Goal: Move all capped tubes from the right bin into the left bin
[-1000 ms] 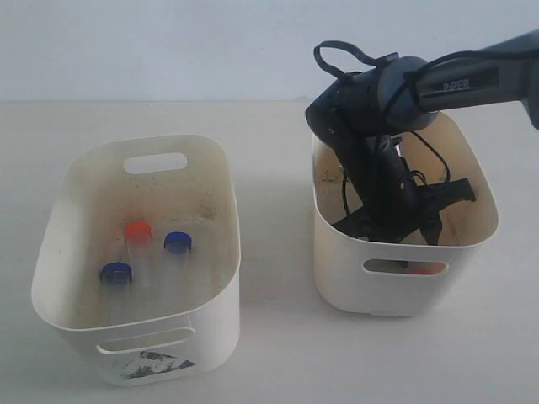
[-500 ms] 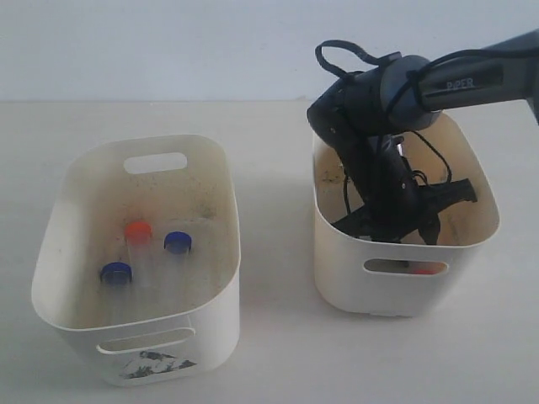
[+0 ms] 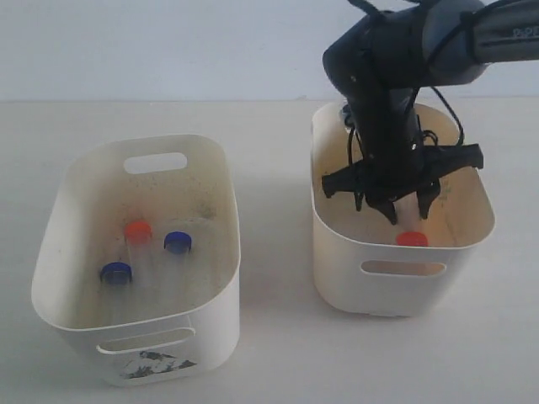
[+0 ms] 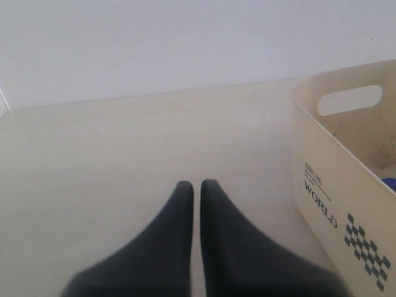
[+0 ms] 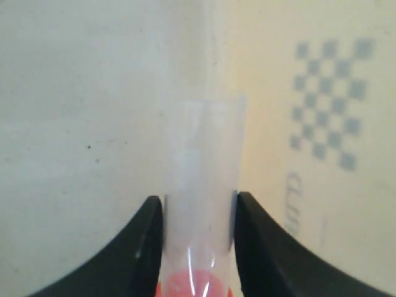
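Observation:
Over the right bin, my right gripper hangs shut on a clear tube with an orange-red cap, the cap level with the front rim. The right wrist view has that tube pinched between both fingers of the right gripper, cap at the bottom of the picture. In the left bin, which has a torn sticker on its front, lie three capped tubes: one with an orange-red cap, one with a blue cap, another with a blue cap. My left gripper is shut and empty above the table, beside the left bin.
The right arm reaches in from the upper right, with cables hanging over the right bin. A strip of bare table separates the two bins. A checker print marks the bin wall behind the held tube.
My right gripper has risen from deep inside the right bin, lifting the orange-capped tube from the bin floor up to rim height. The tubes in the left bin have not moved.

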